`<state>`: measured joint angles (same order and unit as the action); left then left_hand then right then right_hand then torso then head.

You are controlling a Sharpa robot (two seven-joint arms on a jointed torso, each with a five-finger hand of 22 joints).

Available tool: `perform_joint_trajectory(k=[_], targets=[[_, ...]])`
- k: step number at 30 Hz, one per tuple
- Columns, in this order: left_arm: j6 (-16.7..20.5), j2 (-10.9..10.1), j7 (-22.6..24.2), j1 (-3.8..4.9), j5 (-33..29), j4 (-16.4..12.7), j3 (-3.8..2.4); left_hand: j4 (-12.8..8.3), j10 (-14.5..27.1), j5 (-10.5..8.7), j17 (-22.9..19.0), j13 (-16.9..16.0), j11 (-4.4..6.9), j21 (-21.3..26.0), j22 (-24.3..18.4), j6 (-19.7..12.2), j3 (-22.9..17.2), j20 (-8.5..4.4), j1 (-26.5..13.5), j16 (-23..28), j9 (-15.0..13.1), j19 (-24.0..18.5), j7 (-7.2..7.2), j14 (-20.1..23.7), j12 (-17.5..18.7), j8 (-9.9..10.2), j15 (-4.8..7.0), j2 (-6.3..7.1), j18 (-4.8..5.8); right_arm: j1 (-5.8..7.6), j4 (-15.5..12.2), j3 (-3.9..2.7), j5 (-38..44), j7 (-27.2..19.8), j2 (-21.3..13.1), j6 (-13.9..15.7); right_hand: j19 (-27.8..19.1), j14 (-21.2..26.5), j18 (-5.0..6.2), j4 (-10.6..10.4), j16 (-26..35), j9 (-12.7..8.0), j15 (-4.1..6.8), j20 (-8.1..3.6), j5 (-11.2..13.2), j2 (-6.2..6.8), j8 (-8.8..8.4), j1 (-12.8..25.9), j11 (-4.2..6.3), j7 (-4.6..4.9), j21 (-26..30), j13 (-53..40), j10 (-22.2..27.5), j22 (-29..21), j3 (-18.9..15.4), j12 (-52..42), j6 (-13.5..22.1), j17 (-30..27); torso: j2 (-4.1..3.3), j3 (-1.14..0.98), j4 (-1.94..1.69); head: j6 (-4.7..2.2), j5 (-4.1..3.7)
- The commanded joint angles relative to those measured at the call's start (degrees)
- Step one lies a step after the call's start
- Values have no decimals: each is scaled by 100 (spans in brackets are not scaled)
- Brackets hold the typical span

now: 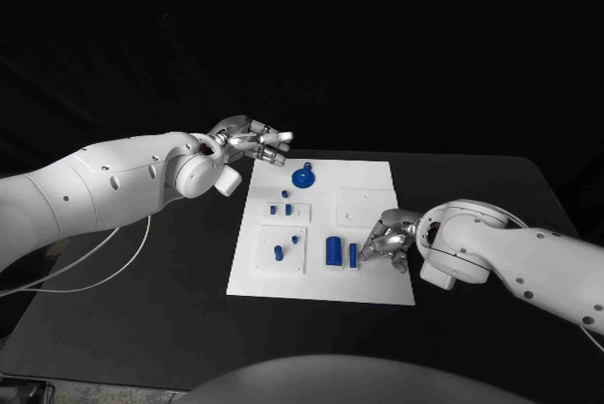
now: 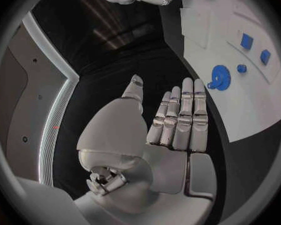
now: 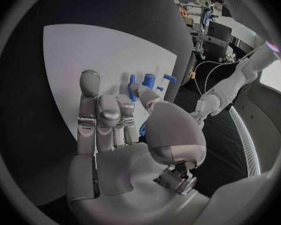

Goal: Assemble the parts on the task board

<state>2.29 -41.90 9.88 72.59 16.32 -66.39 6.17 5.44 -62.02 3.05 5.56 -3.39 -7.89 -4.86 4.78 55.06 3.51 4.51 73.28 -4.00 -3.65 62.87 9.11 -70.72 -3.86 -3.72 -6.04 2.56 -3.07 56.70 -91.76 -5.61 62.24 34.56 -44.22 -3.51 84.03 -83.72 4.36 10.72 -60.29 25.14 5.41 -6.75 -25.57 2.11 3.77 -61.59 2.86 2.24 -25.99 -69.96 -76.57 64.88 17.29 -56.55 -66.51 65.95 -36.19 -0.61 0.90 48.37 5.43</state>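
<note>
Pick-up step, judged: right hand [image 1: 384, 241] lowered at the near right of the white board [image 1: 378, 173], fingers curled beside a small blue bar [image 1: 353, 249], not yet holding it. Beside it, a thicker blue cylinder [image 1: 333, 250]. Left hand [image 1: 256, 142] off the far left corner, fingers apart, holding nothing. Blue gear [image 1: 304, 176] lying at the far end; small blue pegs [image 1: 287, 209] seated in raised square blocks. Next: secure pinch, straight lift, alignment over a seat.

Blue parts [image 1: 333, 250] crowd the task board [image 1: 378, 286]; near edge bare.
</note>
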Motion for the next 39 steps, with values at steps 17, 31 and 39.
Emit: perform_joint_trajectory(k=[17,31,39], targets=[[71,-22,176,-1,12,-35,-4,-150,11,-29,30,-8,-8,11,-3,7,48,30,49,18,-7,-2,12,17,12,3,19,-160,58,-158,-228,-5,1826,-2103,-374,1470,210,8,62,362,9,-1839,-91,100,1912,-39,-23,-766,-160,231,-198,-31,-33,182,1019,-147,22,-43,0,-2,6,-1,3],[84,-30,134,-1,21,-36,-3,-271,2,-28,48,-8,-4,9,-1,35,147,28,109,19,-8,-5,3,20,11,1,21,-296,59,-385,-122,-4,2372,-2184,-275,1402,221,6,46,62,-6,-2140,-97,107,2192,-70,-18,-760,-166,199,-179,-13,-54,219,1006,-160,-79,-67,-2,-2,-2,15,-1],[99,-27,102,-2,48,-31,-3,-381,0,-25,69,-8,-3,3,2,42,208,29,180,20,-7,-4,2,19,9,2,21,-423,54,-445,-27,-2,2527,-2143,-192,1422,228,7,35,-190,-18,-2140,-93,101,1977,-53,-17,-481,-157,182,-174,-6,-57,227,1265,-158,-41,-76,-2,0,2,24,0]])
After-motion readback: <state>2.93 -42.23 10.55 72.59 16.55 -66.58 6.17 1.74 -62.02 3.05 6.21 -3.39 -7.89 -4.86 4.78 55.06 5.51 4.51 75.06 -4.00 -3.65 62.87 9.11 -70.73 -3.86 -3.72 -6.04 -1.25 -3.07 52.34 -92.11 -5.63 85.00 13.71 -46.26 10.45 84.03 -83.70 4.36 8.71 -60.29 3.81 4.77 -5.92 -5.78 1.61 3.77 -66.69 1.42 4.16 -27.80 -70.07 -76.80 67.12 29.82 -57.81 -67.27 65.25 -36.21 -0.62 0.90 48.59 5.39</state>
